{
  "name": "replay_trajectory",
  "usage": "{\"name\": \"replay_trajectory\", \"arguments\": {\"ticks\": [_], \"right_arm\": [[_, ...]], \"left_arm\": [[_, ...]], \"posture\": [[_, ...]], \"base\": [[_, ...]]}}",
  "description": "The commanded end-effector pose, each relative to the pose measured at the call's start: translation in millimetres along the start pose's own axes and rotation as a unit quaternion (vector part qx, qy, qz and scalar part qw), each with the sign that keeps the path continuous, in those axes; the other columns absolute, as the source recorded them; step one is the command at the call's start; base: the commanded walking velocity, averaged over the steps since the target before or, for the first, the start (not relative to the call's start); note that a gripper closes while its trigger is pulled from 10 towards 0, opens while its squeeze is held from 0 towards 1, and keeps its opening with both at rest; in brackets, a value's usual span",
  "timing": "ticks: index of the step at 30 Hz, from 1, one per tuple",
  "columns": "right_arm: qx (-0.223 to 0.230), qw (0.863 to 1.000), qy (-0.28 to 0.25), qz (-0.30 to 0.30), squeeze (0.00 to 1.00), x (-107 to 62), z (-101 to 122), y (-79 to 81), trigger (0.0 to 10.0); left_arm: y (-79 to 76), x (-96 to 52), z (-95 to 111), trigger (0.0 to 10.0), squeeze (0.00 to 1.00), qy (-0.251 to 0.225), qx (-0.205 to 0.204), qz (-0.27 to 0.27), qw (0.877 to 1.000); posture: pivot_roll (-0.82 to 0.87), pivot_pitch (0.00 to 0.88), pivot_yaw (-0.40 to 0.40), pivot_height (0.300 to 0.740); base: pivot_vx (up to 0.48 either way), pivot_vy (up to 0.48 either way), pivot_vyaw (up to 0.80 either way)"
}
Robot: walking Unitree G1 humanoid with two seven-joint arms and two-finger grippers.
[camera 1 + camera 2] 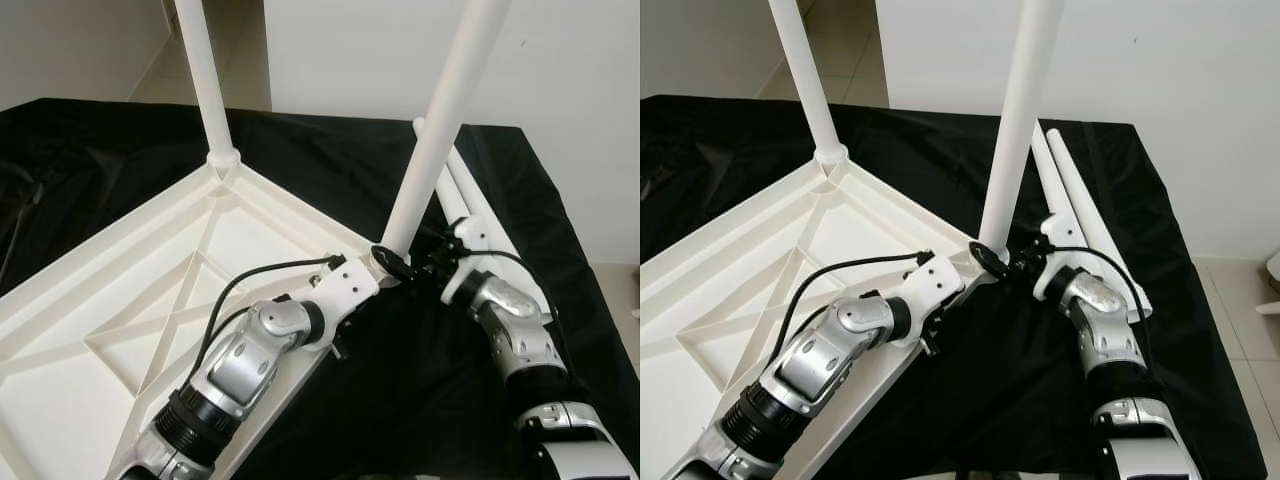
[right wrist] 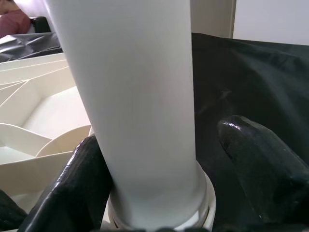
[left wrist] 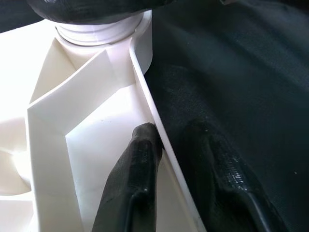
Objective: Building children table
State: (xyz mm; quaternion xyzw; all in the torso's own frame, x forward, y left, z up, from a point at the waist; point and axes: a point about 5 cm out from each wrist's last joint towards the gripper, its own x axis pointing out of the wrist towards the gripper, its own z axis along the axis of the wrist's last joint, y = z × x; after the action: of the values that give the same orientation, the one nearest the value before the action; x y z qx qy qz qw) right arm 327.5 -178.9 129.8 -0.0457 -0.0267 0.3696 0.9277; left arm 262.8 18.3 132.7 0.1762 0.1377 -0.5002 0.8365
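Tabletop [image 1: 120, 300] upturned (no markings), leg [image 1: 430, 140], right gripper [image 2: 159, 193] around it

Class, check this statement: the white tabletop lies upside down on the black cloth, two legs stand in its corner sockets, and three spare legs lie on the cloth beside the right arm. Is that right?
Not quite. Two spare legs, not three, lie on the black cloth; the right eye view shows the pair side by side. The rest holds: the tabletop lies upside down, with a far leg and a near leg standing in its corners.
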Motion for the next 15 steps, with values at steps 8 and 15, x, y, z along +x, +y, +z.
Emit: {"name": "replay_trajectory", "arguments": {"ticks": [8,15], "right_arm": [[0.031,0.999,0.033,-0.013,1.00,-14.7,-16.7,-9.7,10.0],[-0.003,0.999,0.033,-0.019,1.00,-10.1,-14.4,-10.1,10.0]], "left_arm": [[-3.1,-1.2,-2.5,10.0,0.00,0.010,-0.007,-0.018,1.000],[-4.4,-0.6,-2.3,10.0,0.00,0.010,-0.009,-0.021,1.000]], "posture": [[-0.05,0.081,0.041,0.740],[-0.05,0.083,0.037,0.740]], "base": [[0.000,0.000,0.00],[0.000,0.000,0.00]]}}
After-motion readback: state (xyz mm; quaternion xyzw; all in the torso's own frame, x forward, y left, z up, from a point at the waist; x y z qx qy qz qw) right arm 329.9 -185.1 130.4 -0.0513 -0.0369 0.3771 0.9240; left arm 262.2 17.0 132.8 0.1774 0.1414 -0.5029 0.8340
